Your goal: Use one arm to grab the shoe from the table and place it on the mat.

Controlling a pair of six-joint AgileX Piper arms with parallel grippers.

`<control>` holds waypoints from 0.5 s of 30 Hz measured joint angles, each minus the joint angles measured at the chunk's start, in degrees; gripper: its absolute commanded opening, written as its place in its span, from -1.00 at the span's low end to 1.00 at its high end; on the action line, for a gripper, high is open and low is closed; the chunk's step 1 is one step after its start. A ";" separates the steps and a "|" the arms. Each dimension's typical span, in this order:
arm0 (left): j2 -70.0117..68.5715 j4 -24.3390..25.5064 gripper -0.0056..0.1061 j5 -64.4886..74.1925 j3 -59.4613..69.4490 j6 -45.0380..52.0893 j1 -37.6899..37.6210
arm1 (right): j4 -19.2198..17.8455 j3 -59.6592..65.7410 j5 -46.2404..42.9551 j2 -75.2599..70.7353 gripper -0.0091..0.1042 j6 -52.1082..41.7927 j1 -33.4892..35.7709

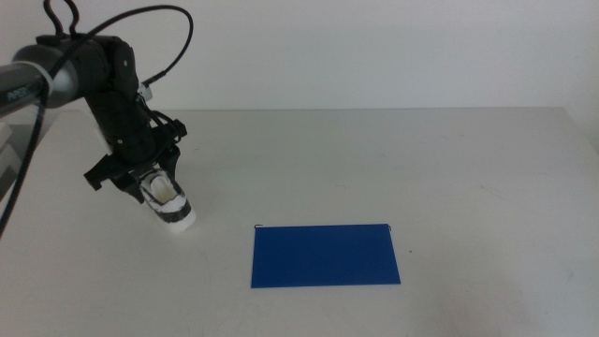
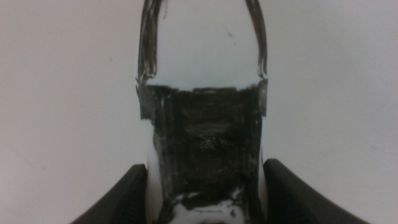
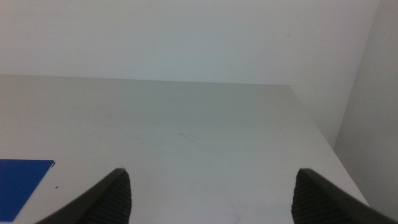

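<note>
Fingers of the left gripper (image 1: 154, 183) pinch the shoe (image 1: 170, 203) at its sides, far left on the counter (image 1: 374, 150), well apart from the blue mat (image 1: 325, 255). Right gripper (image 3: 211, 193) waits off to the side, fingers spread. Shoe still lies on the counter. Risk: narrow side grip could slip or twist, landing it partly off the mat.

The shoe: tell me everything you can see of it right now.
The shoe is a small white sneaker with black patches and a thick white sole, its pale lining showing. It sits on the table, left of the blue mat and apart from it. The left gripper straddles it from above, a dark jaw against each side in the wrist view.
</note>
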 measured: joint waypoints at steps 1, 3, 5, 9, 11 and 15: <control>-0.48 -0.21 -0.55 0.00 0.00 -0.30 -0.07 | 0.00 0.00 0.00 0.00 0.33 0.00 0.00; -1.75 -0.03 -0.55 0.17 0.00 -1.47 -0.33 | 0.00 0.00 0.00 0.00 0.33 0.00 0.00; -3.28 0.88 -0.55 0.81 0.00 -4.33 -0.91 | 0.00 0.00 0.00 0.00 0.33 0.00 0.00; -5.68 3.45 -0.55 1.66 0.00 -9.75 -2.26 | 0.00 0.00 0.00 0.00 0.33 0.00 0.00; -6.40 3.97 -0.55 2.05 0.00 -10.64 -2.45 | 0.00 0.00 0.00 0.00 0.33 0.00 0.00; -7.84 4.31 -0.55 4.44 0.00 -11.37 -2.45 | 0.00 0.00 0.00 0.00 0.33 0.00 0.00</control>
